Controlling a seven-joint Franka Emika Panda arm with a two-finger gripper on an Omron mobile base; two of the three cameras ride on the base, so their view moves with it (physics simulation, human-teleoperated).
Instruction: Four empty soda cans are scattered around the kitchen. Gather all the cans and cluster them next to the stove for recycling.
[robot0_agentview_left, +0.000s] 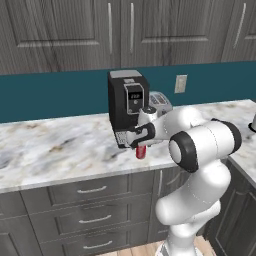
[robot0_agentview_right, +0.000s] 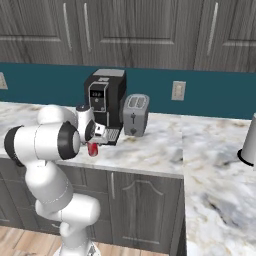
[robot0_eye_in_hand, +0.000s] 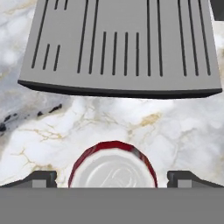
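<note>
**Pincer open over a red can in front of the coffee machine**

While the white arm reached forward and down over the marble surface (robot0_agentview_left: 60, 145), the pincer (robot0_eye_in_hand: 112, 177) stood wide open, its two dark fingertips (robot0_eye_in_hand: 41, 178) set well apart on either side of a red can (robot0_eye_in_hand: 113, 168) and gripping nothing. In the hand view the can's silvery top lay between the fingertips, with clear gaps on both sides, so no contact could be confirmed. The can stood upright on the surface, just in front of the grey slotted drip tray (robot0_eye_in_hand: 120, 46) of the black coffee machine (robot0_agentview_left: 126, 102). In the left base view the red can (robot0_agentview_left: 141, 151) showed below the hand, near the front edge of the surface; the right base view gave the same can (robot0_agentview_right: 92, 148) partly behind the arm. A silver toaster (robot0_agentview_right: 135, 115) stood just beside the coffee machine, against the teal back wall. A wall socket (robot0_agentview_right: 178, 90) was fixed to the teal wall beyond the toaster. Grey cupboards hung above, and drawers (robot0_agentview_left: 92, 210) ran beneath the surface. A pale object (robot0_agentview_right: 248, 142) with a dark base stood at the far right of the surface; what it was could not be determined.
</note>
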